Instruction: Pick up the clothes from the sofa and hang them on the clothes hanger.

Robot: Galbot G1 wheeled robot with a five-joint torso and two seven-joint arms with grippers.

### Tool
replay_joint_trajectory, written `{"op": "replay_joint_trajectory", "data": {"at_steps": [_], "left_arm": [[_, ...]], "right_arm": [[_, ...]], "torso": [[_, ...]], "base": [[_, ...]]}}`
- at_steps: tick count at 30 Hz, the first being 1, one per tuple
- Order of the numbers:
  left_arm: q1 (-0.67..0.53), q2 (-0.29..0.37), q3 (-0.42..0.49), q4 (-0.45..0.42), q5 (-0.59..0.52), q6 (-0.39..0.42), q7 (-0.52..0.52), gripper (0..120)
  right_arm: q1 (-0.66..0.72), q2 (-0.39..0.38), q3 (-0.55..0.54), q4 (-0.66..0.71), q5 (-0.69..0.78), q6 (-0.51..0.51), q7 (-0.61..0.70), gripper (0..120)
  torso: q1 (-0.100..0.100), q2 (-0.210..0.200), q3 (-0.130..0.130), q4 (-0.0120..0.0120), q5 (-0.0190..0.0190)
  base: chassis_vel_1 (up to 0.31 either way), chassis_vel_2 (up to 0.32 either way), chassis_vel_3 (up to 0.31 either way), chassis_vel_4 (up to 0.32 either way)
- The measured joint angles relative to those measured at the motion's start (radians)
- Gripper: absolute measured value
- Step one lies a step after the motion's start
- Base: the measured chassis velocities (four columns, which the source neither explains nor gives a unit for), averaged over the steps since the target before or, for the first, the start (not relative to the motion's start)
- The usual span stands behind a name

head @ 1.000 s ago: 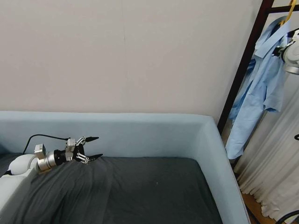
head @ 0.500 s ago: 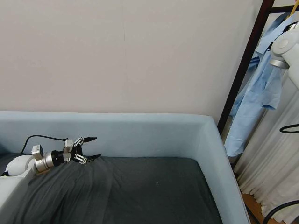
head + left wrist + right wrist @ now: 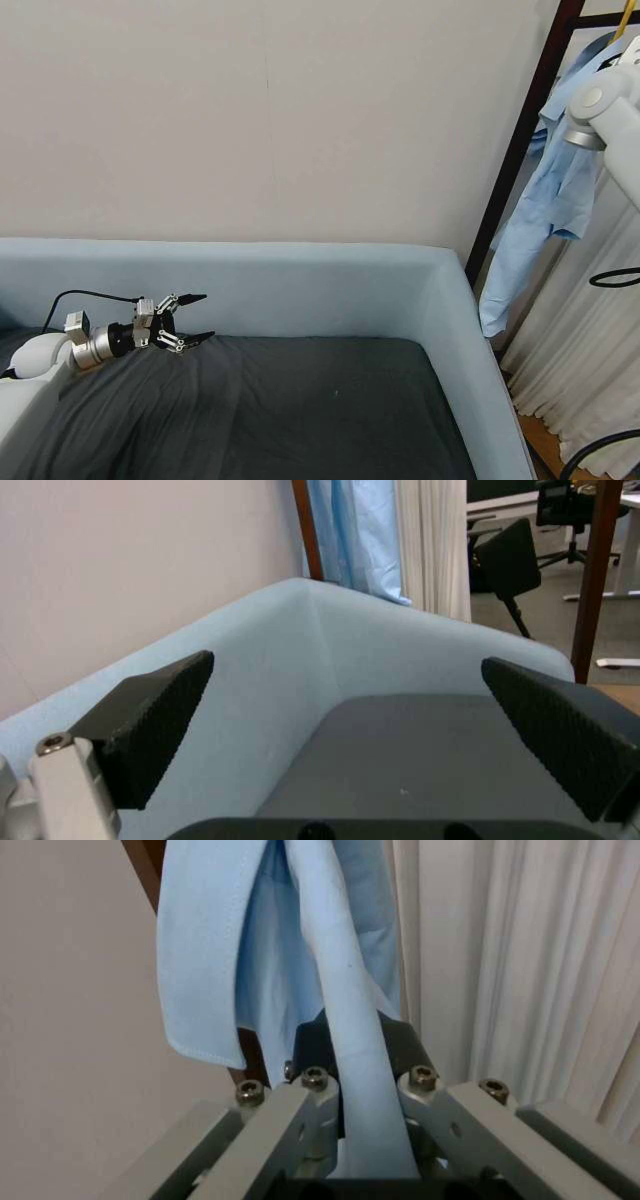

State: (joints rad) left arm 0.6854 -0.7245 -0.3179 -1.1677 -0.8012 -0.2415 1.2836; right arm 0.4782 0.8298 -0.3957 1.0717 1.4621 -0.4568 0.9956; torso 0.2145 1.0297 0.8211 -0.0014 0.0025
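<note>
A light blue shirt (image 3: pixel 545 190) hangs at the top right against the dark brown clothes rack (image 3: pixel 520 150), under a yellow hanger (image 3: pixel 626 18). My right arm (image 3: pixel 598 100) reaches up beside it. In the right wrist view my right gripper (image 3: pixel 360 1065) is shut on a strip of the shirt (image 3: pixel 330 975), which runs up from between the fingers. My left gripper (image 3: pixel 198 317) hovers open and empty over the left end of the sofa's dark grey seat (image 3: pixel 320 410). The left wrist view shows its fingers (image 3: pixel 150 727) spread wide, with the left gripper (image 3: pixel 355 727) facing the sofa corner.
The pale blue sofa back (image 3: pixel 300 285) and right armrest (image 3: pixel 470 370) wall in the seat. White curtains (image 3: pixel 590 370) hang right of the rack. A bare wall (image 3: pixel 250 120) stands behind the sofa. A dark office chair (image 3: pixel 515 555) stands beyond the armrest.
My right arm has moved left and further into view at the top right, and the shirt has shifted with it. The left gripper has drifted slightly left, still open.
</note>
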Motion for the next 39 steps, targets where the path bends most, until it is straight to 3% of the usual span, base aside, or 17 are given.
{"op": "replay_joint_trajectory", "data": {"at_steps": [14, 20, 23, 27, 29, 33, 37, 39], "left_arm": [[0.007, 0.004, -0.006, -0.004, -0.001, 0.0, 0.003, 100], [0.005, 0.004, -0.005, -0.004, -0.003, 0.0, 0.004, 100], [0.006, -0.003, -0.002, -0.006, -0.001, 0.0, 0.004, 100], [0.007, -0.011, 0.0, -0.017, -0.004, 0.004, -0.001, 100], [0.011, -0.019, 0.002, -0.034, -0.016, 0.009, -0.021, 100], [0.052, -0.041, -0.007, -0.103, -0.049, 0.016, -0.109, 100], [0.098, -0.06, -0.02, -0.175, -0.068, 0.016, -0.224, 100], [0.145, -0.08, -0.025, -0.263, -0.092, 0.015, -0.37, 100]], "right_arm": [[-0.04, -0.024, 0.017, 0.04, 0.025, 0.0, -0.016, 4], [-0.077, -0.064, 0.032, 0.127, 0.039, -0.001, -0.035, 22], [-0.146, -0.144, 0.049, 0.28, -0.012, 0.0, -0.07, 37], [-0.21, -0.217, 0.086, 0.417, -0.042, 0.005, -0.123, 47], [-0.298, -0.296, 0.151, 0.538, -0.051, 0.028, -0.214, 57], [-0.534, -0.457, 0.296, 0.753, -0.059, 0.14, -0.453, 74], [-0.641, -0.513, 0.336, 0.859, -0.098, 0.231, -0.529, 84], [-0.71, -0.524, 0.357, 0.914, -0.137, 0.299, -0.563, 94]], "torso": [[0.0, 0.0, 0.0, 0.0, -0.0002], [0.0, 0.0, 0.0, -0.0001, 0.0005], [0.0, 0.0, 0.0, 0.0001, 0.0004], [0.0, 0.0, 0.0, 0.0, 0.0002], [0.0, 0.0, 0.0, 0.0001, 0.0002], [0.0, 0.0, 0.0, -0.001, 0.0009], [0.0, 0.0, 0.0, -0.001, 0.0001], [0.0, 0.0, 0.0, 0.0005, 0.0002]], "base": [[0.0, 0.0, 0.0, 0.0], [0.0, 0.0, 0.0, 0.0], [0.0, 0.0, 0.0, 0.0], [0.0, 0.0, 0.0, 0.0], [0.0, 0.0, 0.0, 0.0], [0.0, 0.0, 0.0, 0.0], [0.0, 0.0, 0.0, 0.0], [0.0, 0.0, 0.0, 0.0]]}}
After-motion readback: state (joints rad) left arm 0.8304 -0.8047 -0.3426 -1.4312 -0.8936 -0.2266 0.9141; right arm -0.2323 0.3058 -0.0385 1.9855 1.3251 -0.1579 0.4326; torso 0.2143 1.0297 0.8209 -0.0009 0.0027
